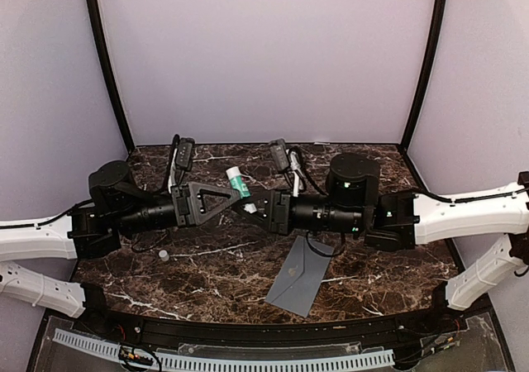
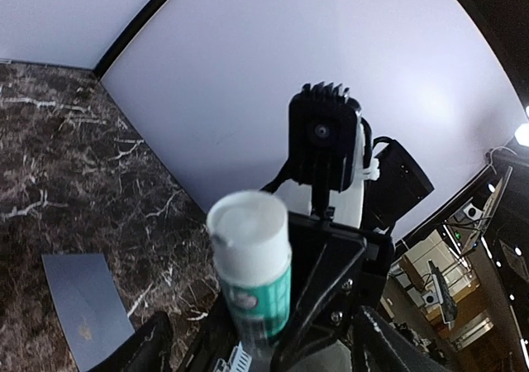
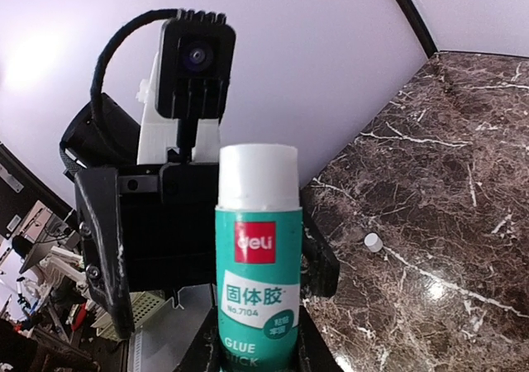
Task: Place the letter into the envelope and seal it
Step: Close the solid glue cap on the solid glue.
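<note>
Hovering above the worktop (image 1: 207, 281), we held the glue stick (image 3: 258, 256) in our right claw (image 3: 254, 355), left claw (image 2: 264, 347) apart.

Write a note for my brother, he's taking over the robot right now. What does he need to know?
The left pincer is open, its fingers spread either side of the glue stick without gripping it.
The right pincer is shut on the glue stick's lower end, holding it above the table.
The envelope lies flat near the right arm.
The letter shows in no view; it may be inside already, but I cannot tell.
A small white piece lies near the left arm.
Probably left: glue the flap and press it shut.
</note>
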